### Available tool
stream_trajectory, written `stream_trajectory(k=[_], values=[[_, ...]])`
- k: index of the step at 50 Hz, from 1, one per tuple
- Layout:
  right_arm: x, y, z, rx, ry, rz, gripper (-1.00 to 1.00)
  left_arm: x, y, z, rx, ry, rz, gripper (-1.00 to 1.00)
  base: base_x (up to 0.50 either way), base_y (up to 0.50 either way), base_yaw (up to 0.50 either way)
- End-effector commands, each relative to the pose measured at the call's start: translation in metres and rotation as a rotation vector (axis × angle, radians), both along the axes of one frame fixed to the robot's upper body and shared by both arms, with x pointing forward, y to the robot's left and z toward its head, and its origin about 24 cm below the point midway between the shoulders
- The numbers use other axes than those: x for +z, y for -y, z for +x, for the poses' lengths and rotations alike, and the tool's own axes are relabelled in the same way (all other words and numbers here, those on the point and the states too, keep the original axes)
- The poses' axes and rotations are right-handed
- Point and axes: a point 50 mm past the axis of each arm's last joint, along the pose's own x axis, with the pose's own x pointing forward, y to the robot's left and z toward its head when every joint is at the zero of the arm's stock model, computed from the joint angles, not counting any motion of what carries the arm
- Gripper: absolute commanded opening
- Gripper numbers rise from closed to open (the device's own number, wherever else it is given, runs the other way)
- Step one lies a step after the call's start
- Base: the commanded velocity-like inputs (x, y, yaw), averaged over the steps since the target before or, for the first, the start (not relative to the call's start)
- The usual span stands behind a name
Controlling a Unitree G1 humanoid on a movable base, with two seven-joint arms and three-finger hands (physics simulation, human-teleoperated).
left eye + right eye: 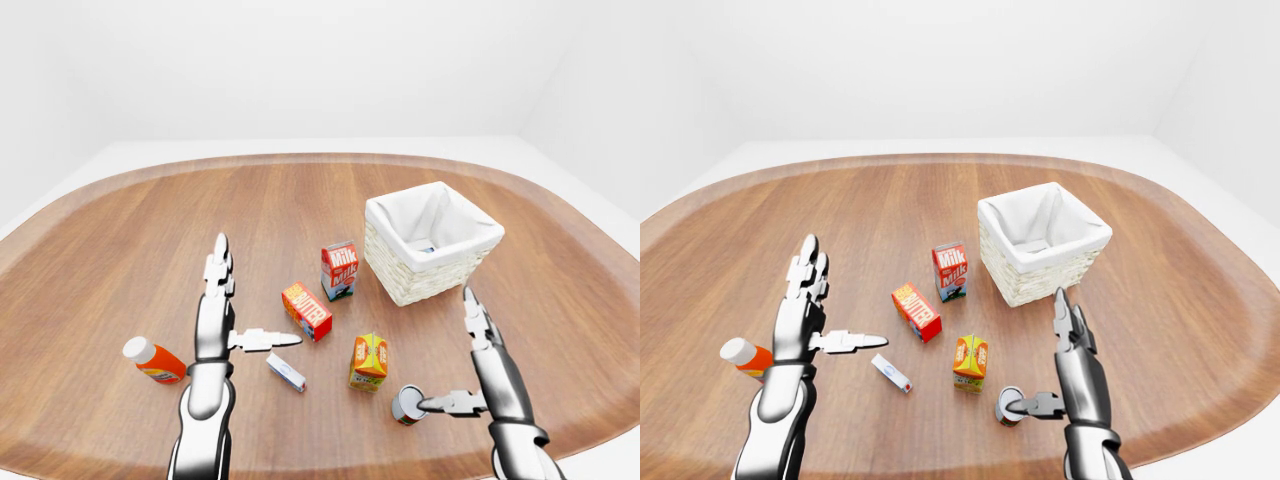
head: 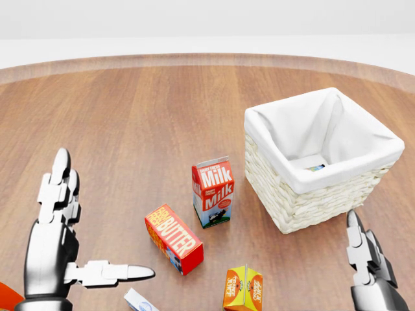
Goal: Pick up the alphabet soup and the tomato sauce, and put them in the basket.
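In the left-eye view our right hand (image 1: pixel 470 375) is low with its fingers spread apart, thumb just touching a small can (image 1: pixel 406 404) lying on its side, which may be one we must pick up, and the basket (image 1: pixel 430 240) sits above the hand, with something small already inside. In the head view our left hand (image 2: pixel 61 246) is open and empty too, with the butter box (image 2: pixel 173 238) to its right.
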Motion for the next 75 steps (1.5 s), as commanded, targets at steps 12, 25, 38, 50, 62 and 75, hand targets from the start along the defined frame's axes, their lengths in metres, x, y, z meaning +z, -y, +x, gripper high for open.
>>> stream_trajectory(k=[12, 25, 38, 50, 62, 75], values=[[-0.024, -0.005, -0.015, -0.032, -0.093, -0.026, 1.00, -0.003, 0.000, 0.000, -0.005, -0.012, 0.002, 1.00, 0.00, 0.00, 0.00], [-0.030, -0.011, -0.014, -0.006, -0.102, -0.050, 1.00, -0.002, 0.001, -0.001, -0.006, -0.011, 0.004, 1.00, 0.00, 0.00, 0.00], [-0.031, -0.014, -0.010, 0.018, -0.096, -0.068, 1.00, -0.003, 0.001, -0.001, -0.006, -0.013, 0.004, 1.00, 0.00, 0.00, 0.00], [-0.038, -0.016, -0.005, 0.029, -0.099, -0.090, 1.00, -0.002, 0.001, -0.001, -0.006, -0.010, 0.004, 1.00, 0.00, 0.00, 0.00], [-0.046, -0.021, -0.009, 0.040, -0.115, -0.125, 1.00, -0.002, 0.001, -0.001, -0.006, -0.010, 0.004, 1.00, 0.00, 0.00, 0.00], [-0.056, -0.025, -0.011, 0.057, -0.126, -0.168, 1.00, -0.004, 0.000, 0.000, -0.005, -0.017, 0.002, 1.00, 0.00, 0.00, 0.00]])
